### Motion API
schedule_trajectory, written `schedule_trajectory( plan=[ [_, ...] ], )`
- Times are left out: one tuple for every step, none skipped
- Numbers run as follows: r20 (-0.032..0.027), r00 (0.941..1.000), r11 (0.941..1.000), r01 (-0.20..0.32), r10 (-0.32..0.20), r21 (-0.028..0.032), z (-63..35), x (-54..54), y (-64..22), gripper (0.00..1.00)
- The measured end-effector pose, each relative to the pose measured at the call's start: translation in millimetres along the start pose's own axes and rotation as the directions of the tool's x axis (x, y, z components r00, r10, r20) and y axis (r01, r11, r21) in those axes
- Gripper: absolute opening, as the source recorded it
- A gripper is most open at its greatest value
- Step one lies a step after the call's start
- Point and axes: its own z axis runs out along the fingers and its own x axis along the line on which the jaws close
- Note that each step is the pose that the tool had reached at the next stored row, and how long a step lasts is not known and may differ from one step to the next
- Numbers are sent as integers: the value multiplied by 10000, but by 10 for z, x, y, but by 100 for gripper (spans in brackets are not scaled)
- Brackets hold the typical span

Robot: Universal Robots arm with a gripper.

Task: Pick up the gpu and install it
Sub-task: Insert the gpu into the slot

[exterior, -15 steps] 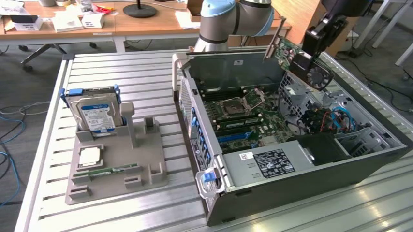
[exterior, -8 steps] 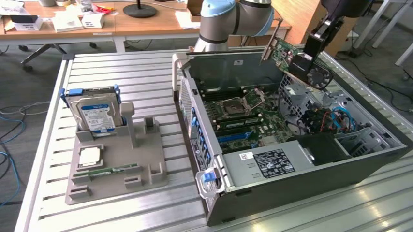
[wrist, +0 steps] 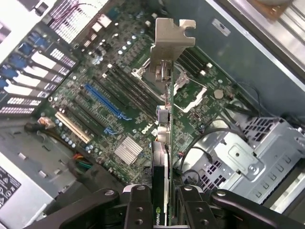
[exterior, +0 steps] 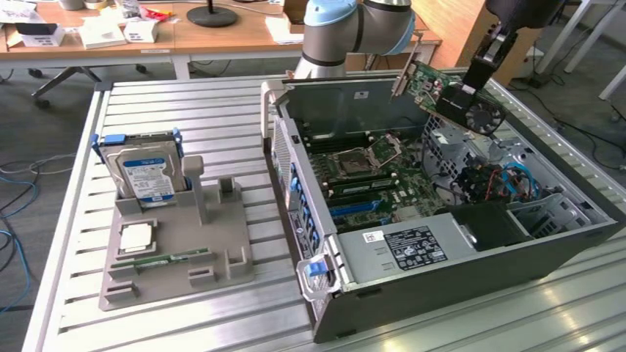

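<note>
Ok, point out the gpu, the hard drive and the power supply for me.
gpu (exterior: pixel 483 114), exterior view, its black fan.
hard drive (exterior: pixel 149 176), exterior view, its blue-white label.
power supply (exterior: pixel 415 246), exterior view, its black label.

Stock as I count it from my station:
- gpu (exterior: pixel 430 79): one
- case (exterior: pixel 558 242): one
- motherboard (wrist: pixel 119 95): one
- power supply (exterior: pixel 406 246): one
- hard drive (exterior: pixel 146 172): one
- tray (exterior: pixel 176 282): one
- processor chip (exterior: pixel 135 236): one
- memory stick (exterior: pixel 168 257): one, probably; too small to be sure

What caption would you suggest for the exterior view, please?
The jaws hold the gpu tilted over the open computer case; a hard drive stands in the grey holder.
</note>
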Motion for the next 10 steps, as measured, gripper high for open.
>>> schedule_trajectory(
  plan=[
    [-11, 9998, 9998, 179, -179, -1, 2, 0, 0, 26],
    [-23, 9994, 9994, 358, -358, -3, 4, 0, 0, 26],
    [-35, 9985, 9986, 538, -538, -4, 7, 0, 0, 26],
    [-46, 9974, 9974, 717, -717, -7, 9, 0, 0, 26],
    [-57, 9960, 9960, 894, -894, -9, 11, 0, -1, 26],
    [-69, 9940, 9940, 1091, -1091, -12, 14, 0, -1, 26],
    [-81, 9919, 9919, 1269, -1269, -14, 16, 0, -1, 26],
    [-103, 9867, 9867, 1624, -1624, -21, 21, 0, -1, 26],
    [-114, 9836, 9837, 1800, -1800, -23, 23, 0, -1, 26],
    [-126, 9802, 9803, 1977, -1978, -27, 26, 0, -1, 26]
  ],
)
